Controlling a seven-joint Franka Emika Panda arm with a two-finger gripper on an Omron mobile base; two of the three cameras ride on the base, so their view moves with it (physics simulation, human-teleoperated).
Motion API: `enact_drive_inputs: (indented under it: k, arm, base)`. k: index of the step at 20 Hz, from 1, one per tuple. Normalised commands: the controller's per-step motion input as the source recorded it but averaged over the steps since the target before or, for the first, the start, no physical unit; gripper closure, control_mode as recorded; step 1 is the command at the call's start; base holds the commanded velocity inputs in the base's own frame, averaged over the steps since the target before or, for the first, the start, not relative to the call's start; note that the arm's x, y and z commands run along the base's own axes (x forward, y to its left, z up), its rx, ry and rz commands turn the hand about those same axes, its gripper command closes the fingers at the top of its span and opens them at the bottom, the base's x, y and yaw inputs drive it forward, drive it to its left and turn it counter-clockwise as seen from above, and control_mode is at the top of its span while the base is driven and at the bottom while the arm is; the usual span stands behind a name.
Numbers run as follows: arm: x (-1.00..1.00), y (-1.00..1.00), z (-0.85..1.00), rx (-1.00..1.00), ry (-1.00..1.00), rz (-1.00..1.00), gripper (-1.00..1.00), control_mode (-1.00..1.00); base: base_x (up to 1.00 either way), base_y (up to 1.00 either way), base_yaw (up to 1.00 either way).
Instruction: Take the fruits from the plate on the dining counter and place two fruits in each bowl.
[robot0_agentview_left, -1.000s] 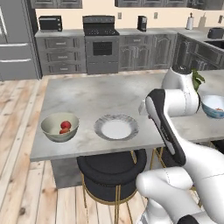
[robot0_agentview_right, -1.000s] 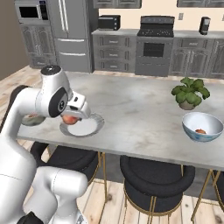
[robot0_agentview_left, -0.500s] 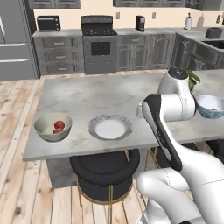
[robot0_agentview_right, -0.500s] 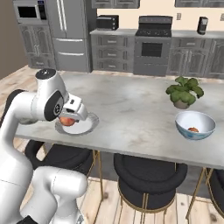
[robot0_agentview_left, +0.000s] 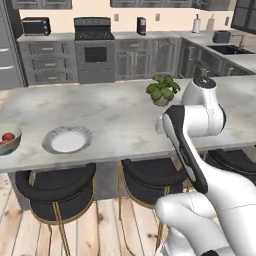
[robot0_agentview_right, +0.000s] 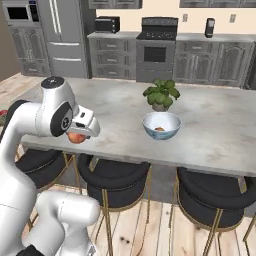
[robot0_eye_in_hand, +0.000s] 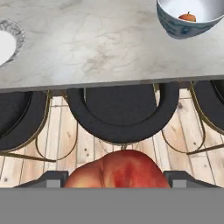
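The white plate (robot0_agentview_left: 66, 139) with its grey patterned rim lies bare on the light marbled tabletop (robot0_agentview_left: 115, 115), and the beige-grey bowl (robot0_agentview_left: 8, 138) at the tabletop's left end shows red fruit (robot0_agentview_left: 7, 137) inside. The white-and-blue bowl (robot0_agentview_right: 161, 125) — just in front of a potted plant — holds one small red-orange fruit (robot0_agentview_right: 159, 129). Another fruit (robot0_eye_in_hand: 117, 170) — red with an orange blush — sits clamped in the gripper (robot0_eye_in_hand: 116, 177), off the tabletop's near edge.

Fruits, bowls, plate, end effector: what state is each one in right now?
End effector: shut on a fruit, off the counter edge.
Plate: empty.
Beige bowl: fruit inside, count unclear.
Blue bowl: one fruit inside.
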Motion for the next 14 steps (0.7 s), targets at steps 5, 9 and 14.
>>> enact_drive_inputs:
  k: [5, 9, 14]
  arm:
    - [0.0, 0.0, 0.0, 0.0, 0.0, 0.0, 1.0, 1.0]
    - [0.0, 0.0, 0.0, 0.0, 0.0, 0.0, 1.0, 1.0]
    - [0.0, 0.0, 0.0, 0.0, 0.0, 0.0, 1.0, 1.0]
  base:
    - [0.11, -0.91, 0.0]
    - [0.17, -0.65, 0.0]
    - [0.53, -0.03, -0.03]
